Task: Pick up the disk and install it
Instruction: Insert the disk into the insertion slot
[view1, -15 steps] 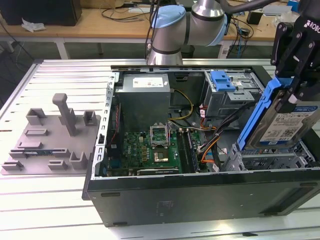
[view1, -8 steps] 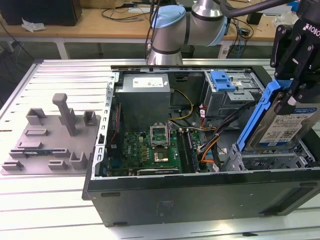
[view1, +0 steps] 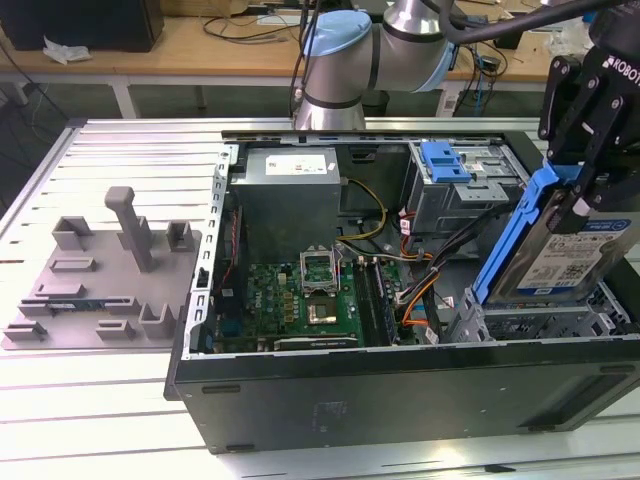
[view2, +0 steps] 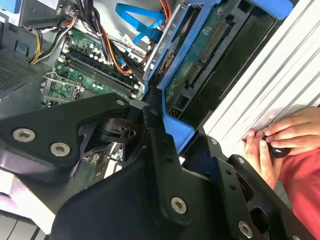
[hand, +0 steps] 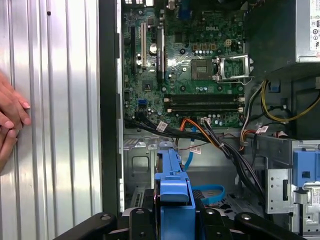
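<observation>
1. Disk (view1: 565, 255): in the exterior view it hangs tilted on its edge at the exterior view's right. It is above the bay at that end of the open case (view1: 400, 395) and apart from the cage (view1: 450, 170) behind it. The gripper (view1: 583, 200) stands over it, and its jaws pinch the disk by the blue carrier (view1: 520, 225). You hold it by one plastic edge only. I judge it could pivot or slip in the jaws if a corner meets the bay's metal.

2. In the second wrist view the gripper (view2: 156, 122) is clamped on the carrier (view2: 175, 95), and the disk (view2: 210, 45) shows its green underside. A hand (view2: 280, 140) rests on the ribbed table (view2: 280, 75), near the case. Watch that hand: any drift of the arm toward that side could strike or trap it.

3. In the first wrist view the carrier (hand: 172, 175) stands between the jaws of the gripper (hand: 172, 220) and points into the case. Orange and black cables (hand: 215, 142) run between the board (hand: 190, 65) and the bay, close to the carrier. A tilted disk could snag them, or ride up on them and jam off its rails. The hand (hand: 12, 120) lies on the table (hand: 60, 100), apart from the case wall, so keep it in mind.
</observation>
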